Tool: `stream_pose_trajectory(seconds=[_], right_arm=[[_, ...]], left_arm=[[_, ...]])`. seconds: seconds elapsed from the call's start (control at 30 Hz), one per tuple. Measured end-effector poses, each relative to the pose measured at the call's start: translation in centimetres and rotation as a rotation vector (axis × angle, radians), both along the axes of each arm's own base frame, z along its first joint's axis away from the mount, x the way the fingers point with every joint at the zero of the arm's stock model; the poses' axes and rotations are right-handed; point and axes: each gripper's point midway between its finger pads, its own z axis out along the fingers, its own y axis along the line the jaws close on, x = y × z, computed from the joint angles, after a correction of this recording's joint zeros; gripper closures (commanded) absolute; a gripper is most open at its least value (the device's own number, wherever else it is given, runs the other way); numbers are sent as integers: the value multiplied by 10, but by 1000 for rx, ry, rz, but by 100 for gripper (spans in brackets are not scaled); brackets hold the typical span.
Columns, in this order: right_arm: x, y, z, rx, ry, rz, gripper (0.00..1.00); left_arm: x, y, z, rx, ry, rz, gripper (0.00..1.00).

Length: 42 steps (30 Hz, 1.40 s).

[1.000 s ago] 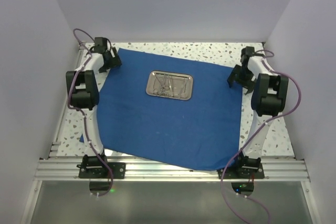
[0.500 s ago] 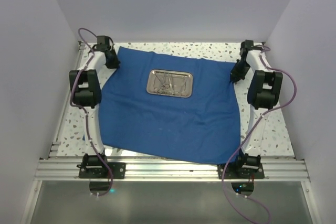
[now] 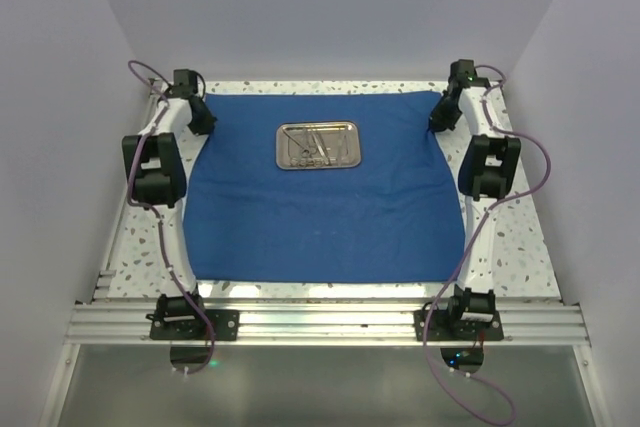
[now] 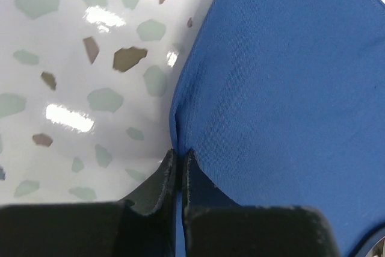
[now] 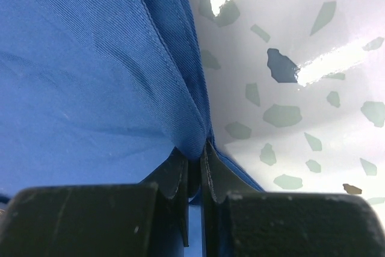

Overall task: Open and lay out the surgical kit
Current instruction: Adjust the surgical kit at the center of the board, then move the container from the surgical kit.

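Observation:
The royal-blue cloth wrap (image 3: 320, 207) of the surgical kit lies spread as a large sheet over the speckled table. On its far middle sits the small shiny steel tray (image 3: 318, 144) with thin silver instruments inside. My left gripper (image 3: 199, 117) is at the sheet's far left corner, shut on the cloth edge (image 4: 174, 142), as the left wrist view (image 4: 178, 151) shows. At the far right corner my right gripper (image 3: 440, 115) is shut on a fold of the cloth (image 5: 192, 130), pinched between its fingers (image 5: 195, 148).
White walls close in the table on the left, back and right. The speckled tabletop (image 3: 520, 247) shows beside the sheet on both sides. An aluminium rail (image 3: 320, 322) with both arm bases runs along the near edge.
Both grippers have shut on the sheet's far corners and the right one has pulled its corner back. The sheet now lies squarer and flatter, and the tray has shifted farther back with it.

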Motion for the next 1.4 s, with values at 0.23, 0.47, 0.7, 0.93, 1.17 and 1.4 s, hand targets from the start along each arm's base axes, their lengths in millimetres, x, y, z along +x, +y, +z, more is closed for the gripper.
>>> stream_pose_trajectory(seconds=[0.23,0.47,0.7,0.93,1.17,1.4], right_arm=[[-4,-7,6,-59,-16,-12,2],[-16,-41,12,-125,8,-50,2],[-61,-36,56,-104,7,-51,2],[-116,1,93,-64,-19,16,2],[-169,20,68,-58,94,68,2],[-187,17,77,-69,89,78,2]], left_arm=[[-7,2,6,16,-2,8,32],[-4,19,38,66,-62,40,2],[3,-19,108,64,-219,-40,23],[-5,-171,85,-25,-204,-358,42],[-32,-246,10,-62,-54,-522,48],[-28,-234,14,-29,-53,-492,49]])
